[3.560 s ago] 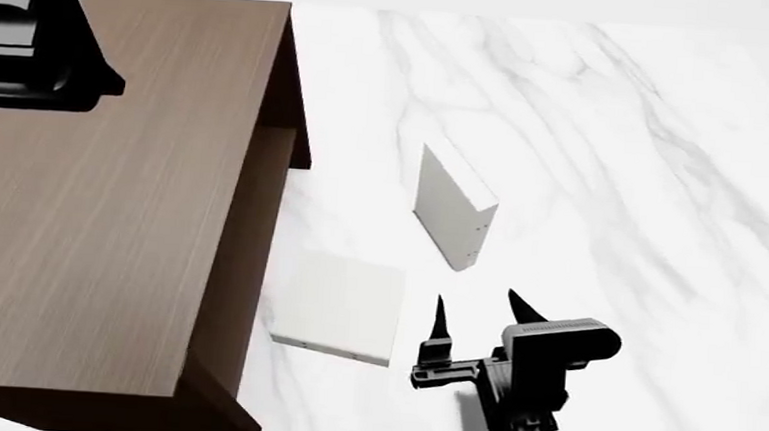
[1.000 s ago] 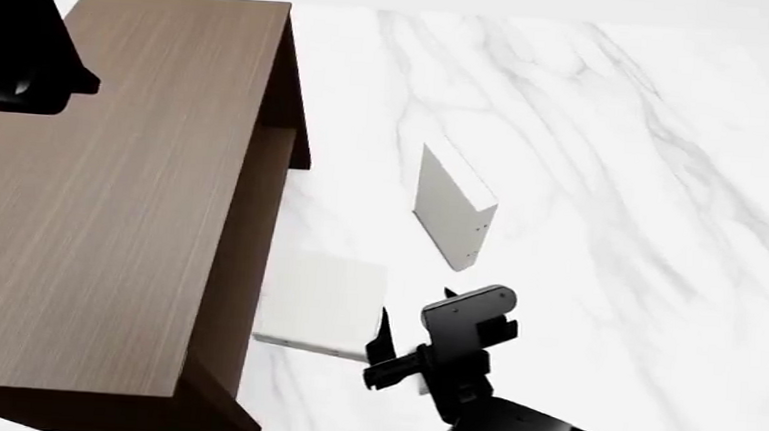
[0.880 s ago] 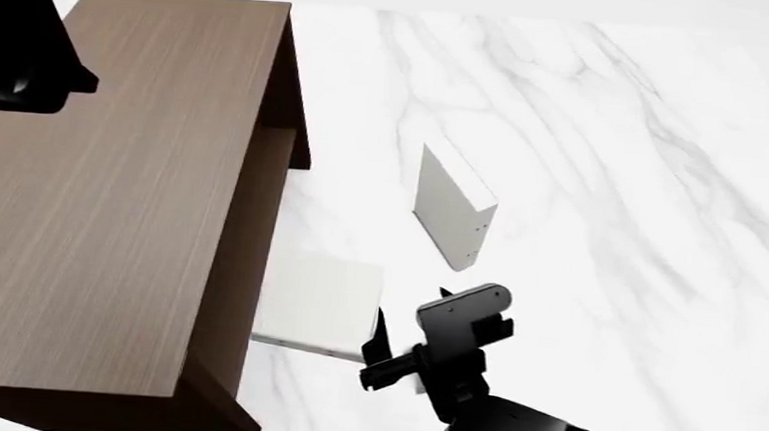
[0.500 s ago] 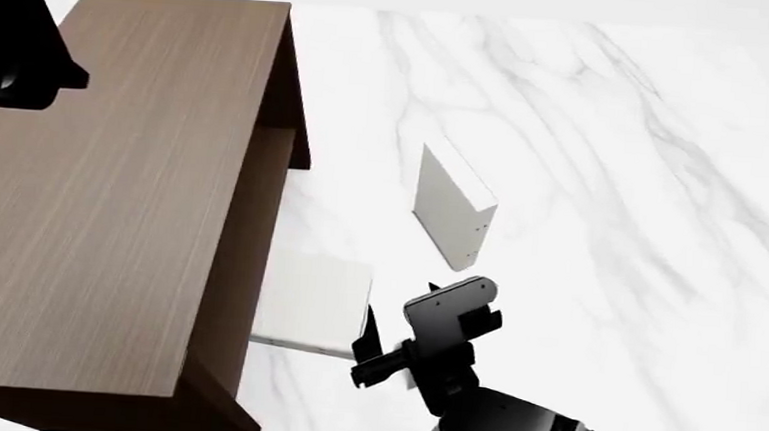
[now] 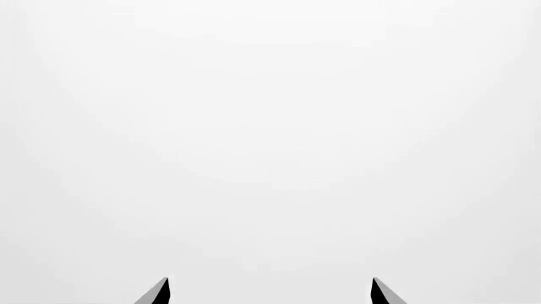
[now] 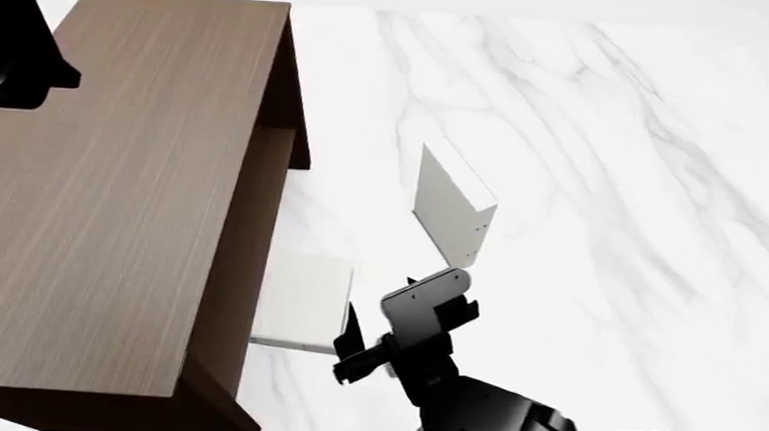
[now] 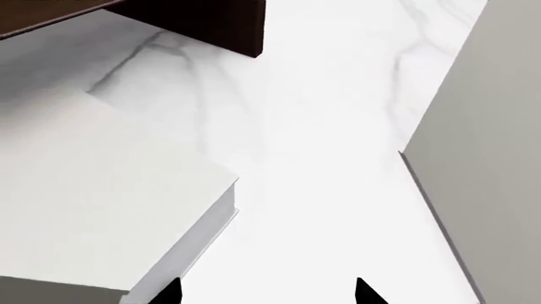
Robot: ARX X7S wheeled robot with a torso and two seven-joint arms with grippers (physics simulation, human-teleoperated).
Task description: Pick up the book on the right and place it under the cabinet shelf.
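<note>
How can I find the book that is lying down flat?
Look for the big dark brown cabinet on the left of the white marble top. Close against its open side, near the front, lies a thin white book. The only other book, a thicker greyish book, stands upright farther out, while this one lies flat.

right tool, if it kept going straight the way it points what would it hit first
Probably bare white marble tabletop: the right tool points into the gap between the flat white book and the upright grey-white book. Farther on stands the dark brown wooden cabinet; depth is unclear.
</note>
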